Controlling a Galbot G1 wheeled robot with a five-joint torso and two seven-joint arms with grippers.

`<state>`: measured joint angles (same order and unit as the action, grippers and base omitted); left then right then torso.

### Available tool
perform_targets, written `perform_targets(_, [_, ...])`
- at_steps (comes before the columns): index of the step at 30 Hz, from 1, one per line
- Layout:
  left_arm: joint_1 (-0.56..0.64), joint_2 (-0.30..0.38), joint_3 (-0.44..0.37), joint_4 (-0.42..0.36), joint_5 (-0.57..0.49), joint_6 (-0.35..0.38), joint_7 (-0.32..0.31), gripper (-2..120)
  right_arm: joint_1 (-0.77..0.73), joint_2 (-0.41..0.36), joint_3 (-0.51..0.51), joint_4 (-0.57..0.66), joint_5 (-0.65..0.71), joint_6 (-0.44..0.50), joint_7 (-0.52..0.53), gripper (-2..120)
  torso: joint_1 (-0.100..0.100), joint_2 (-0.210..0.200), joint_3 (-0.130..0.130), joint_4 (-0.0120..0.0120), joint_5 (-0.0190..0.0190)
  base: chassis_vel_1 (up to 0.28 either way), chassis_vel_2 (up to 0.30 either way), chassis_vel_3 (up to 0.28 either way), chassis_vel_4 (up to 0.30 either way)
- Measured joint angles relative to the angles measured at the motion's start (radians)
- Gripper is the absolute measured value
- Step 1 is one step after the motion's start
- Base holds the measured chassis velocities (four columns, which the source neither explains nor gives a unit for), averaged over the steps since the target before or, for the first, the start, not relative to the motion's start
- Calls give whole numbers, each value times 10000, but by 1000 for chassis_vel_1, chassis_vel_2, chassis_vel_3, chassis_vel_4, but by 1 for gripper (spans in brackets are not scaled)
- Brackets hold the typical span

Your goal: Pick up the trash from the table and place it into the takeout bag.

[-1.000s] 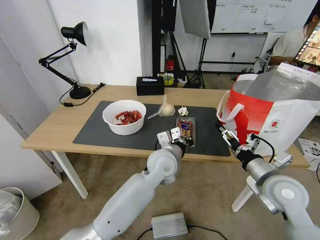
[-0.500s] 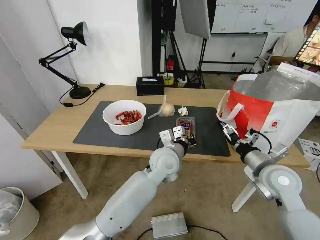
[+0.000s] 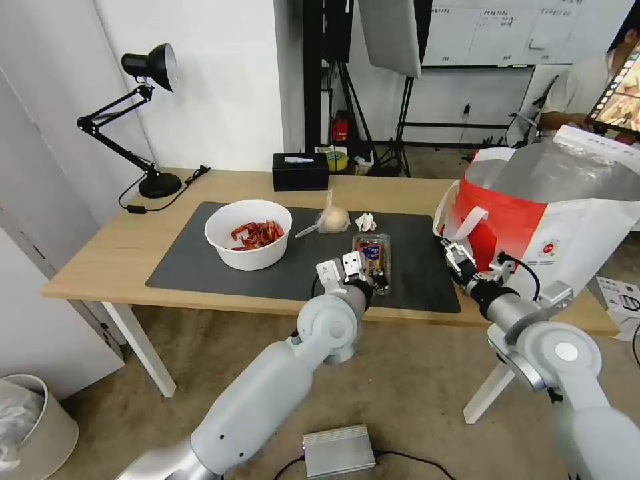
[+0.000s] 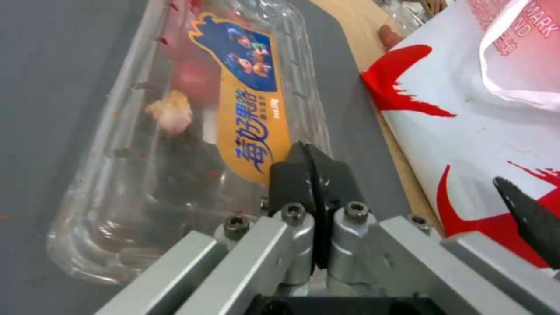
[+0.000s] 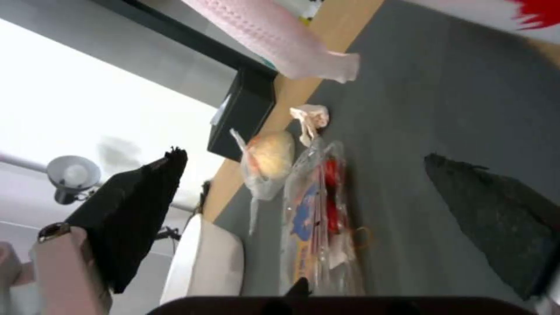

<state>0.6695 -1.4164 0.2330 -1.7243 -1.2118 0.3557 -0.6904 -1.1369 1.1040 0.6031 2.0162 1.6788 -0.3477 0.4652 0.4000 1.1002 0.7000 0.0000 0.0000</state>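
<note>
Our left claw (image 4: 312,175), pads pressed together, hides the near end of the clear clamshell (image 3: 372,254) with its orange label, left of the takeout bag (image 3: 553,220); right claw (image 3: 454,254) spread beside the bag

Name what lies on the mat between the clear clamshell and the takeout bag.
Nothing: in the head view, bare dark grey mat separates the clamshell from the takeout bag. The right gripper hovers open over that stretch.
</note>
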Motion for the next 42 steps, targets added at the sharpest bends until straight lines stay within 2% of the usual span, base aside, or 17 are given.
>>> perform_targets(11, [67, 14, -52, -47, -1, -13, -13, 0, 910, 29, -290, -640, 135, -939, 556, 100, 0, -1, 0, 0, -1, 0, 0, 0, 0])
perform_targets(27, [84, -28, -63, -69, 0, -27, -21, 0, 1800, 257, -976, -1753, -772, -1331, 460, 100, 0, -1, 1, 0, 0, 0, 0, 0, 0])
perform_targets(35, [114, -40, -60, -79, 1, -31, -23, 0, 2263, 325, -1346, -1844, -821, -1476, 924, 100, 0, -2, 1, 0, -1, 0, 0, 0, 0])
perform_targets(42, [101, -82, -45, -36, -2, -35, -28, 0, 2681, 388, -1702, -1997, -808, -1812, 1807, 100, 0, -2, 1, -1, -1, 0, 0, 0, 0])
